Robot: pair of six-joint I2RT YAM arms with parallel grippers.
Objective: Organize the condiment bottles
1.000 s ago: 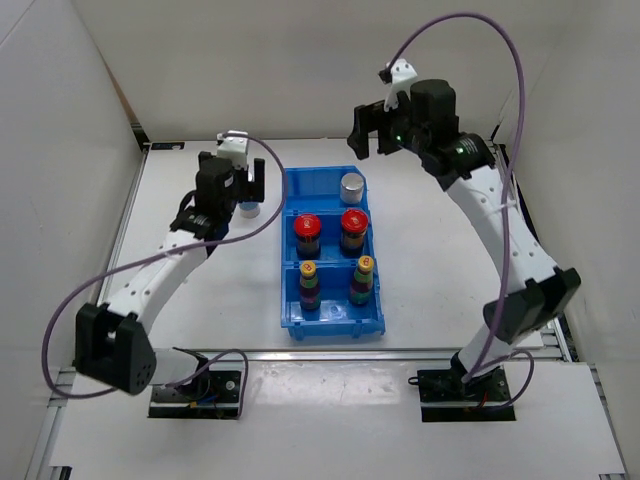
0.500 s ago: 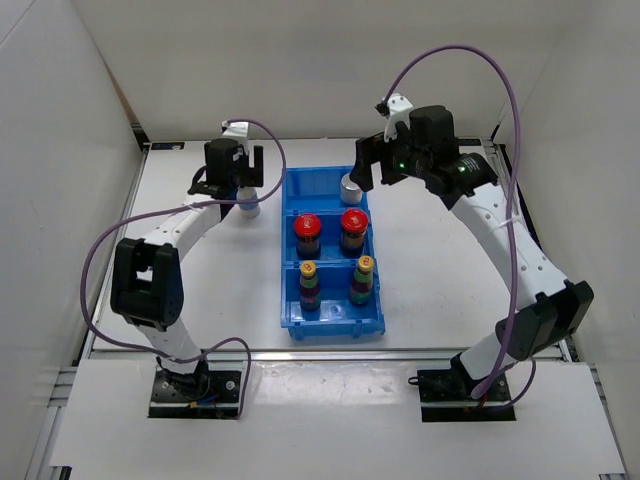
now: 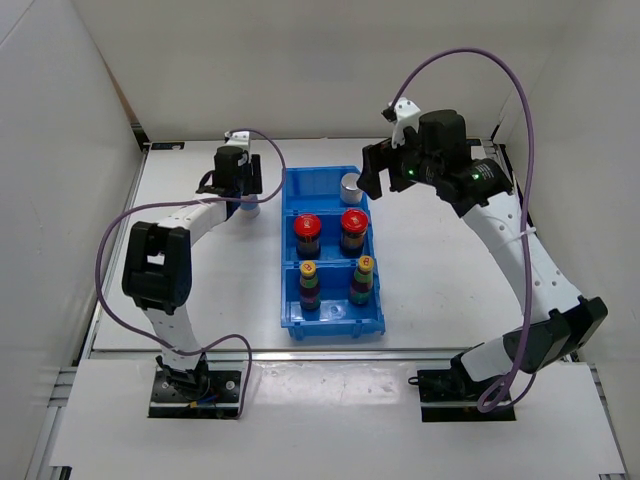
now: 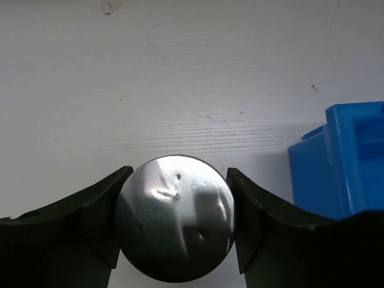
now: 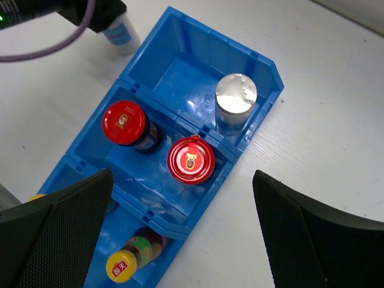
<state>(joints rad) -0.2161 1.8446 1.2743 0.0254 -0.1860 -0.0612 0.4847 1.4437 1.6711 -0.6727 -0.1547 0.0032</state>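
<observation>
The left gripper (image 4: 175, 201) pinches the silver-lidded bottle (image 4: 174, 234), which stands on the table (image 4: 180, 72) between its fingers (image 4: 78, 222), one pad against each side of the lid. It is best to firm that hold squarely and lift straight up. The bottle should then clear the blue bin (image 4: 345, 162) wall just to the gripper's right.

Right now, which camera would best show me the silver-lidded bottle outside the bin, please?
The left wrist view: the silver-lidded bottle shows large, lid up, within the left gripper. The right wrist view catches only its white-blue side; the top view mostly hides it.
</observation>
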